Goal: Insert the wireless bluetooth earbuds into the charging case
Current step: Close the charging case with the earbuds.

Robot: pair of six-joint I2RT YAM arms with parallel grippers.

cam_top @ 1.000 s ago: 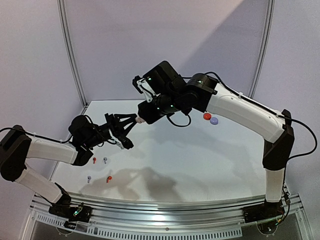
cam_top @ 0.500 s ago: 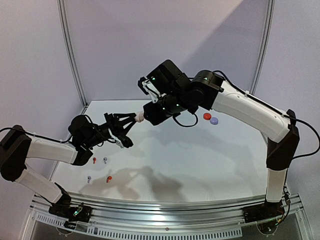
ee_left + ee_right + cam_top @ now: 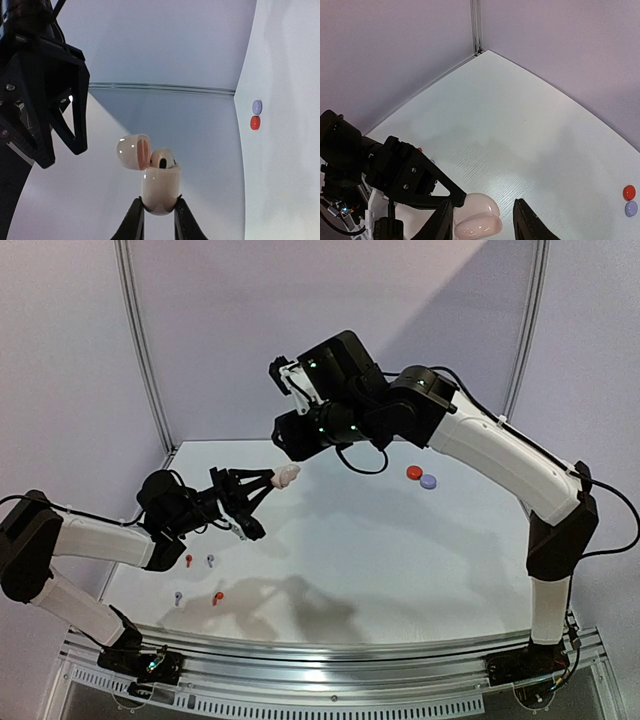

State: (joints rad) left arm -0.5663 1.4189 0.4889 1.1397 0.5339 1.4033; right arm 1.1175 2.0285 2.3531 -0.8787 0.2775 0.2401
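My left gripper (image 3: pixel 268 480) (image 3: pixel 159 214) is shut on the bottom of a pale pink-white charging case (image 3: pixel 286 476) (image 3: pixel 160 186) and holds it up in the air. The case's lid (image 3: pixel 133 151) is swung open, and a white earbud (image 3: pixel 163 159) sits inside. My right gripper (image 3: pixel 284 443) (image 3: pixel 485 222) hangs open just above the case (image 3: pixel 476 218), not touching it. Several loose earbuds lie on the table at the front left: two red ones (image 3: pixel 188 560) (image 3: pixel 217 597) and two pale ones (image 3: pixel 210 560) (image 3: pixel 178 597).
A red round case (image 3: pixel 414 473) (image 3: pixel 255 122) (image 3: pixel 629 192) and a lavender one (image 3: pixel 429 481) (image 3: pixel 257 106) (image 3: pixel 631 208) lie side by side at the back right of the white table (image 3: pixel 400 560). Enclosure walls stand behind and to the left.
My right gripper has lifted up and away from the case and opened a little wider. The left gripper and the case have stayed in place.
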